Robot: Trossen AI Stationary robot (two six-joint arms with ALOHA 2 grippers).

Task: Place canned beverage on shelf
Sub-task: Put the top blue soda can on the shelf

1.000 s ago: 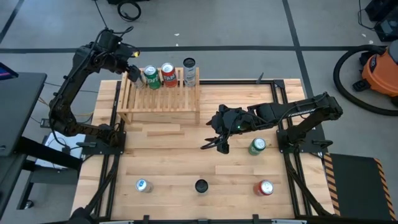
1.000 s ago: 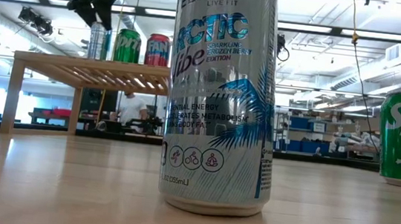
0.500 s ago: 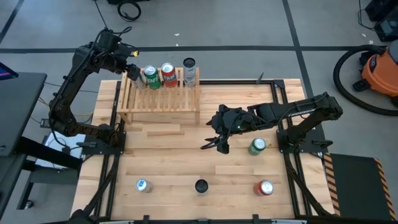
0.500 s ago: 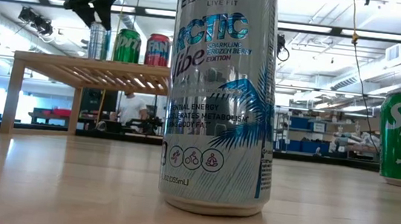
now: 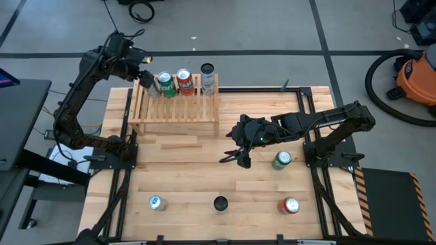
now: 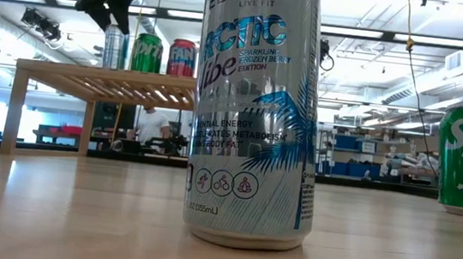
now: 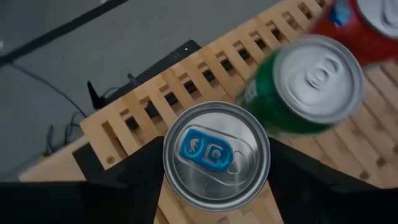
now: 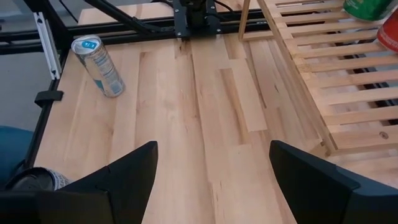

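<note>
Shelf [image 5: 176, 109]: light-wood slatted rack at the bench's [image 5: 204, 170] far left; its near slats lie bare.
Silver can [image 7: 216, 155]: upright between the left gripper's [image 5: 146, 82] fingers, at the shelf's far end edge, just beside a green can [image 7: 305, 84].
Left fingers: closed on the silver can, tighter than a second ago.
Right gripper [image 5: 234, 157]: high over mid-bench, fingers part open, empty, unmoved.

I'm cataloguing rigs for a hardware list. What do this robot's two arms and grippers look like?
Both arms are black, slim and jointed, mounted on black frames at the table's sides. The left gripper and right gripper each end in two dark, flat, wedge-shaped fingers. A yellow detail shows near the left wrist.
</note>
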